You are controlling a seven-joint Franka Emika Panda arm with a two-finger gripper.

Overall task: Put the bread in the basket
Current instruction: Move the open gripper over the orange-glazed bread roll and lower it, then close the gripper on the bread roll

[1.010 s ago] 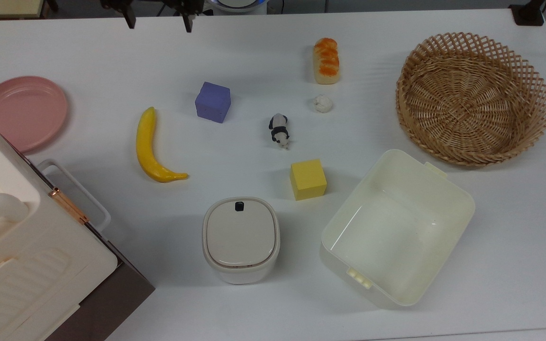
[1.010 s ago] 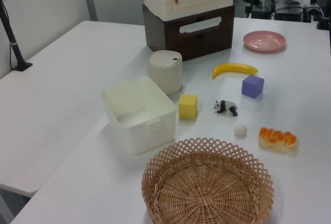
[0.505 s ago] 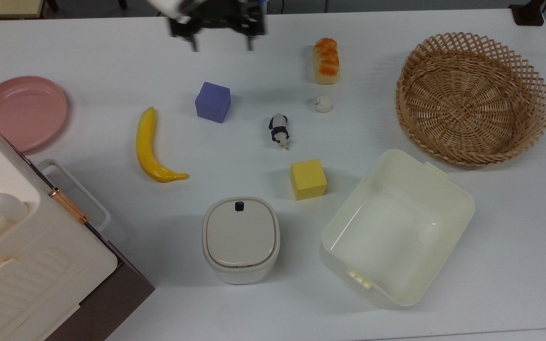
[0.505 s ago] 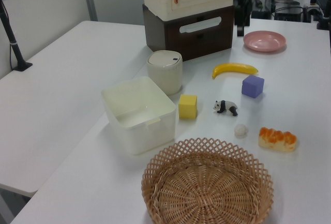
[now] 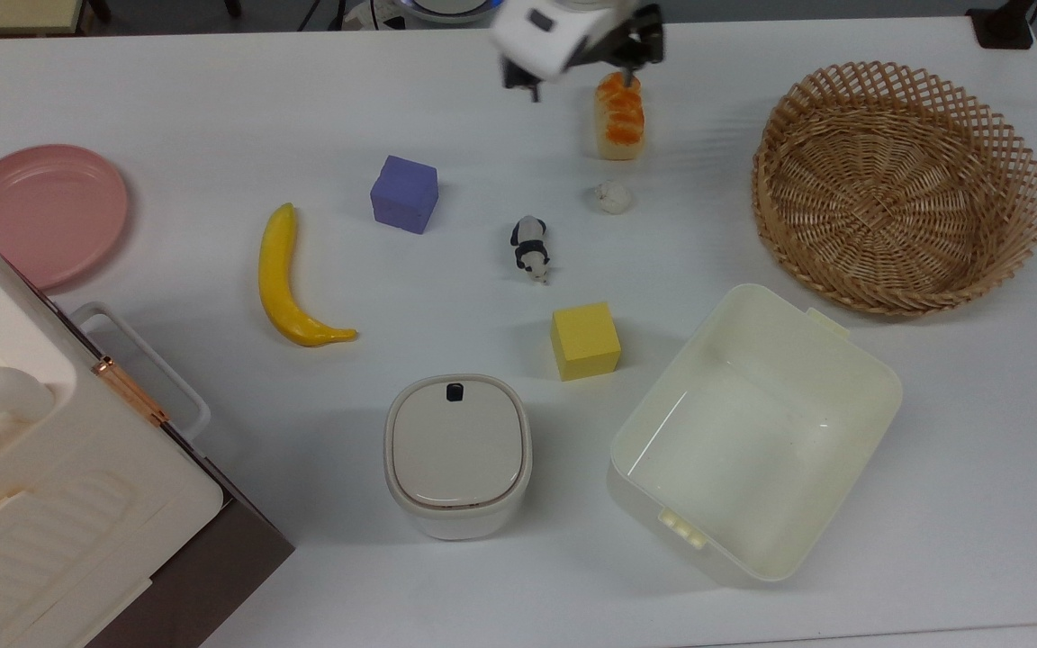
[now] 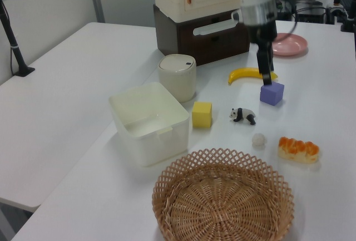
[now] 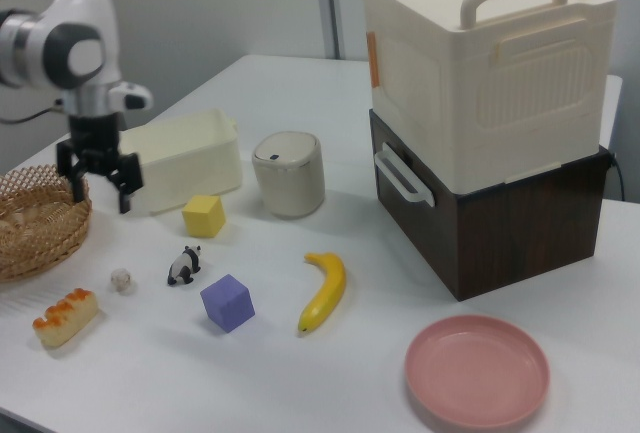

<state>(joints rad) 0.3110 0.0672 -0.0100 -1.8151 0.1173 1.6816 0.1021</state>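
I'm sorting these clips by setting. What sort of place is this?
Most likely a robotics lab or test bench, not a home. A robot arm's gripper hangs over a plain white table laid out with toys: a bread loaf, a banana, a panda figure.

On the white counter (image 5: 167,108), the small oblong loaf of bread with a glossy orange-brown top (image 5: 619,121) lies near the top view's upper edge. The open claw (image 5: 577,79) hangs over its far end. The round light-brown wicker basket (image 5: 898,187) sits well apart toward the top view's right.
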